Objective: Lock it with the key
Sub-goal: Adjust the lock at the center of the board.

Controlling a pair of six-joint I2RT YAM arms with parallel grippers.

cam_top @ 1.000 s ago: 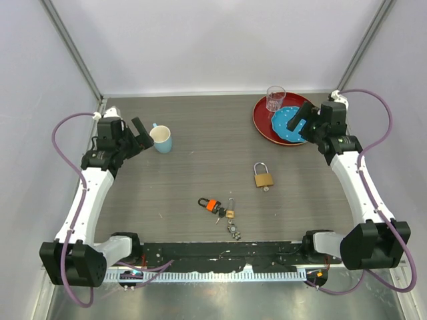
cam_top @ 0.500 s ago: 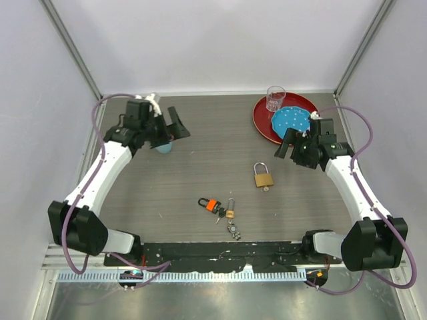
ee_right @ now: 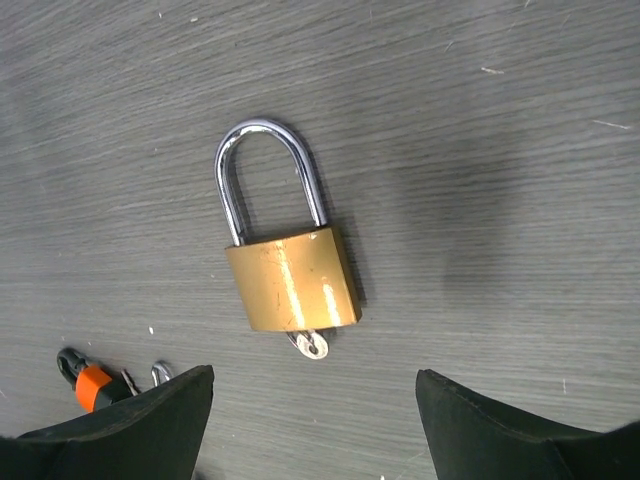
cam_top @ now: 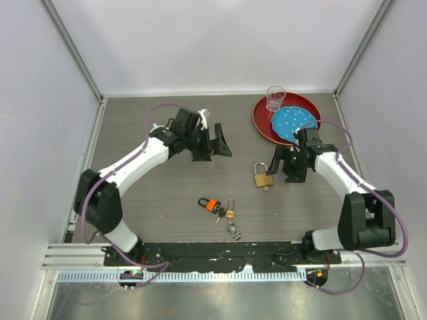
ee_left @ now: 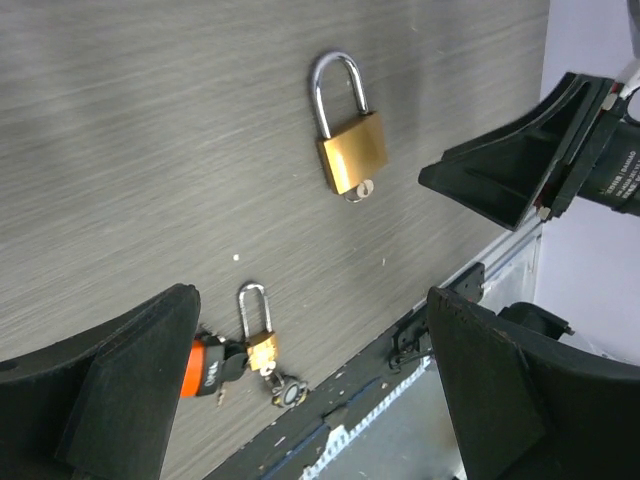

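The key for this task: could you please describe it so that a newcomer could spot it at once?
On the dark table, look at the near end of the big brass padlock. There sits the key, in the bottom of the padlock. Its small round silver head sets it apart from the brass nearby.

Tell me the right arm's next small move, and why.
Probably lower the right gripper onto the big brass padlock to steady it: its open fingers hang over it, empty, while the orange-and-black padlock lies unheld nearby.
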